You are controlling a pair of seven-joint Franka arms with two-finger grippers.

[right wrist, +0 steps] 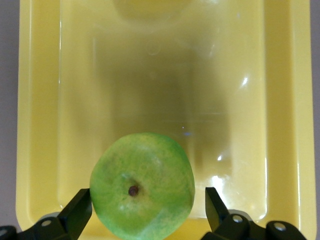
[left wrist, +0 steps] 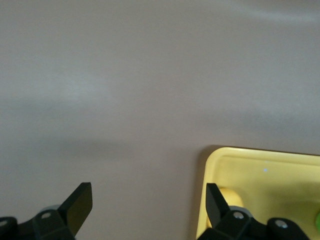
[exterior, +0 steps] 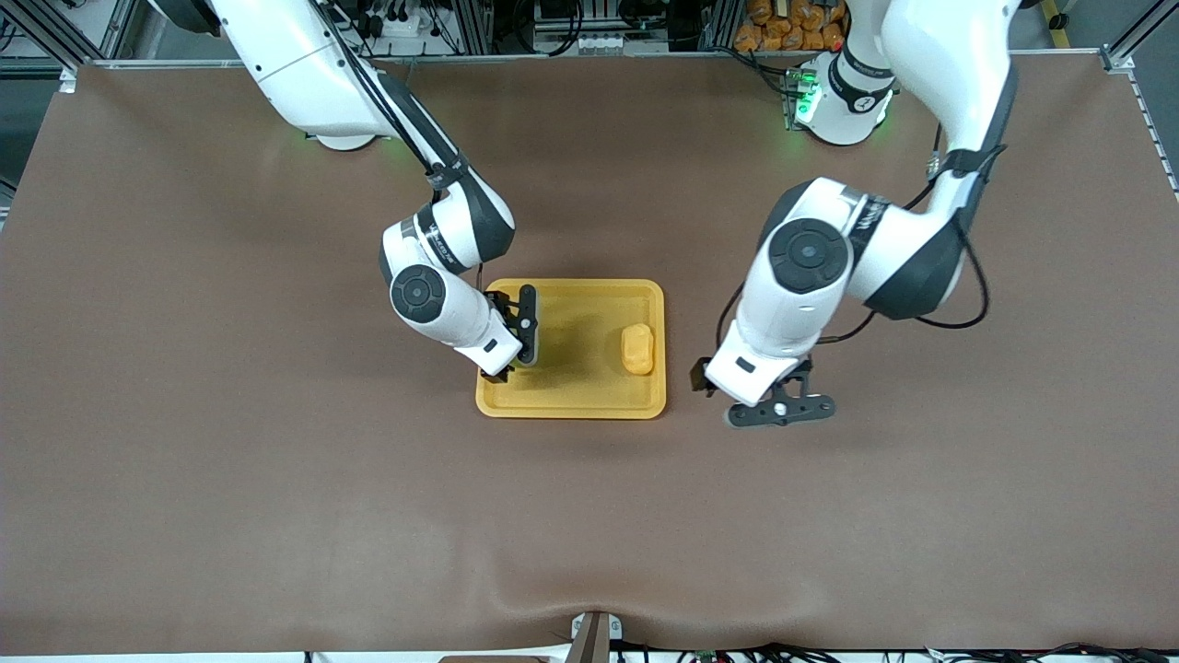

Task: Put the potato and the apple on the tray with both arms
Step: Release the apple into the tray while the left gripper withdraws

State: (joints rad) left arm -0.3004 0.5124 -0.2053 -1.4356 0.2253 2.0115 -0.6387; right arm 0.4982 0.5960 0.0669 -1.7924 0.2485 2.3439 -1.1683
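Apple and potato both in tray; both claws spread.

Tray point(exterior: 571, 405) sits mid-tabletop point(exterior: 230, 414), between the two arms; potato point(exterior: 637, 350) lies on the tray floor at the edge toward the left arm's end, nothing touching it; apple point(right wrist: 142, 185) rests at the tray's edge toward the right arm's end, stem dimple up, between the right claw's fingers; right claw point(exterior: 516, 339) low over that tray edge, fingers spread, one finger point(right wrist: 77, 212) touching or nearly touching the apple, the other clearly apart from it; left claw point(exterior: 781, 410) over bare tabletop just beside the tray toward the left arm's end, fingers point(left wrist: 77, 205) spread wide, pinching nothing; tray corner shows in the left wrist view.
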